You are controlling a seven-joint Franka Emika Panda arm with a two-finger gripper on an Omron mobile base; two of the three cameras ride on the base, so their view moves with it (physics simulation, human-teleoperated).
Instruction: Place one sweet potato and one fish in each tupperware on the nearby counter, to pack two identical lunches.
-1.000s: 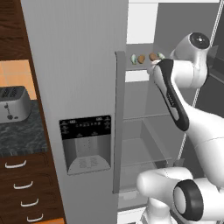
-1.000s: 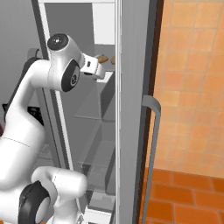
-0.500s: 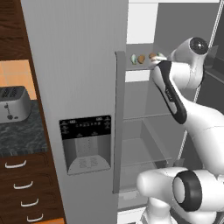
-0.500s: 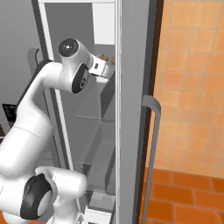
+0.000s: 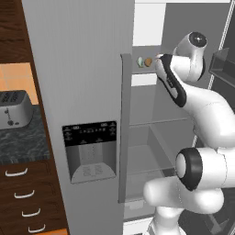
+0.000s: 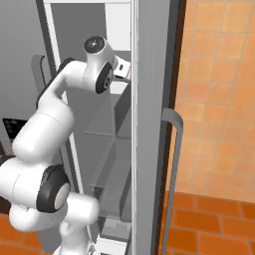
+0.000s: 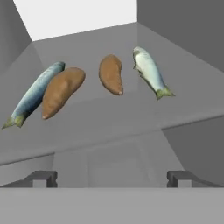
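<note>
On the grey fridge shelf [image 7: 109, 118] lie two orange-brown oval sweet potatoes [image 7: 60, 91] and two silvery-green fish [image 7: 150, 71] (paired side by side); the gripper [image 7: 112, 177], spread and empty, faces them, presumably choosing one.

On the fridge shelf [image 7: 109, 118], two sweet potatoes [image 7: 61, 91] [image 7: 111, 74] lay between two fish [image 7: 35, 93] [image 7: 150, 71], left pair touching

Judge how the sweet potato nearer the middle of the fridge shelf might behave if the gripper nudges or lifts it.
The sweet potato looks rounded and tapered, so a nudge would probably roll or pivot it. It seems solid, likely stiff when lifted. The open gripper might slip off its narrow ends.
</note>
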